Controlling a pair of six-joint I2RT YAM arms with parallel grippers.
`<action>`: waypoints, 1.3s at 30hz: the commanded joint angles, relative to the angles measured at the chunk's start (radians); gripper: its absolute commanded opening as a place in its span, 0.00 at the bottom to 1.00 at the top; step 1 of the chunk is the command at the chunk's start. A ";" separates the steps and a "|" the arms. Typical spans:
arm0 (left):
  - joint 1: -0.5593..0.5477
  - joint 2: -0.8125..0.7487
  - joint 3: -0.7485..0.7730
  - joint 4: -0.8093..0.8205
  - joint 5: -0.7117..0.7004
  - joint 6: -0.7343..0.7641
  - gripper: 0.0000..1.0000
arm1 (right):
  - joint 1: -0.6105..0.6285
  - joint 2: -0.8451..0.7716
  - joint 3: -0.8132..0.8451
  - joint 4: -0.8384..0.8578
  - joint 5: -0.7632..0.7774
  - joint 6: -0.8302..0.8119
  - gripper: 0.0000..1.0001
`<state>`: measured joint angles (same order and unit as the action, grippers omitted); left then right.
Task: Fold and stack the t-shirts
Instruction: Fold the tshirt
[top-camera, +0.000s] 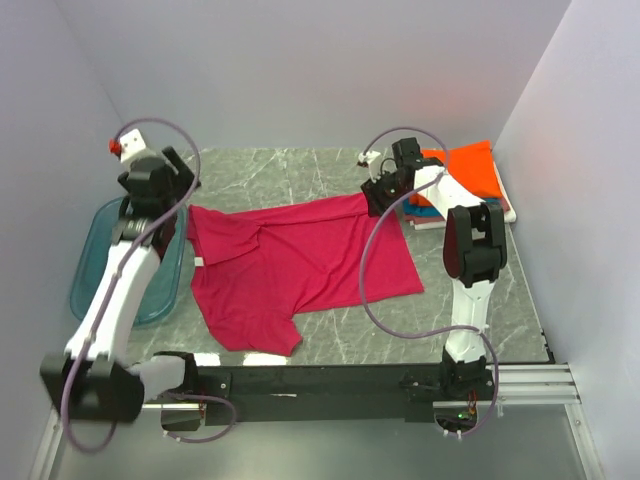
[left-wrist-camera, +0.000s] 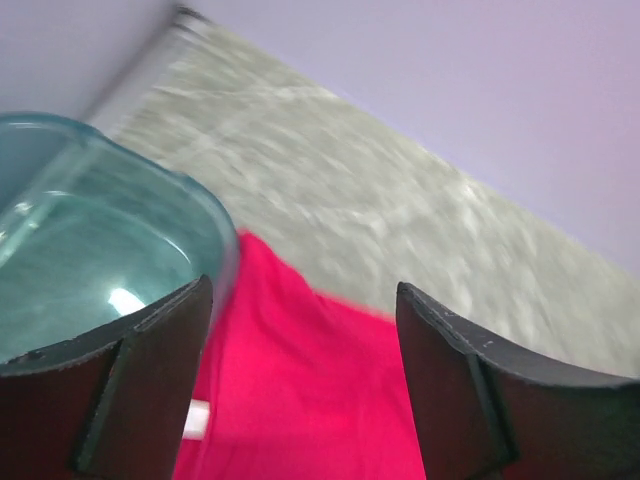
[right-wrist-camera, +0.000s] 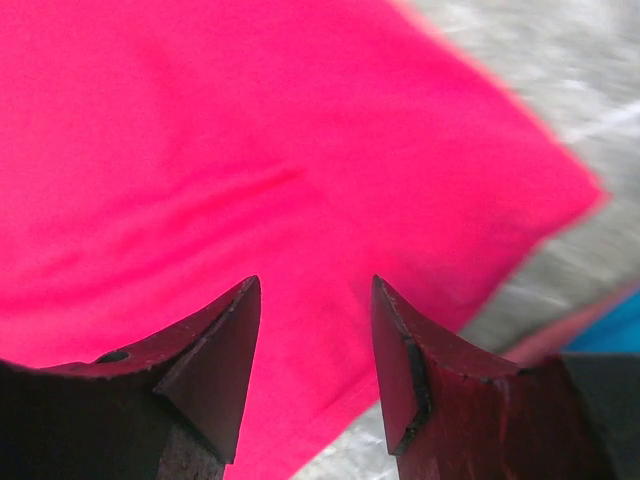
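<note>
A magenta-red t-shirt (top-camera: 300, 262) lies spread on the marble table, its far right corner under my right gripper. It fills the right wrist view (right-wrist-camera: 250, 150) and shows in the left wrist view (left-wrist-camera: 300, 390). A stack of folded shirts, orange on top (top-camera: 472, 170) with teal-blue below, sits at the far right. My left gripper (top-camera: 170, 165) is open and empty above the shirt's far left corner, fingers (left-wrist-camera: 150, 370) wide apart. My right gripper (top-camera: 378, 192) is open just above the shirt's far right edge, holding nothing.
A translucent blue plastic tray (top-camera: 100, 262) stands at the left, touching the shirt's left edge; its rim shows in the left wrist view (left-wrist-camera: 190, 190). Walls close in on three sides. Bare marble (top-camera: 290, 170) lies behind the shirt.
</note>
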<state>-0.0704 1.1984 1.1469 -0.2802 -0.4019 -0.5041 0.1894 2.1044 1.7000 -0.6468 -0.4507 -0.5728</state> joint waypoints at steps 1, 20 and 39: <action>0.007 -0.167 -0.154 0.061 0.334 0.064 0.80 | -0.007 -0.166 -0.054 -0.099 -0.180 -0.217 0.56; 0.007 -0.615 -0.345 -0.322 0.522 -0.091 0.93 | 0.675 -0.794 -0.882 0.249 -0.191 -0.540 0.74; 0.007 -0.935 -0.250 -0.432 0.313 -0.122 0.98 | 1.145 -0.193 -0.468 0.435 0.234 -0.180 0.61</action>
<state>-0.0650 0.2817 0.8539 -0.6907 -0.0616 -0.6460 1.3380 1.8904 1.1809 -0.2447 -0.2787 -0.8085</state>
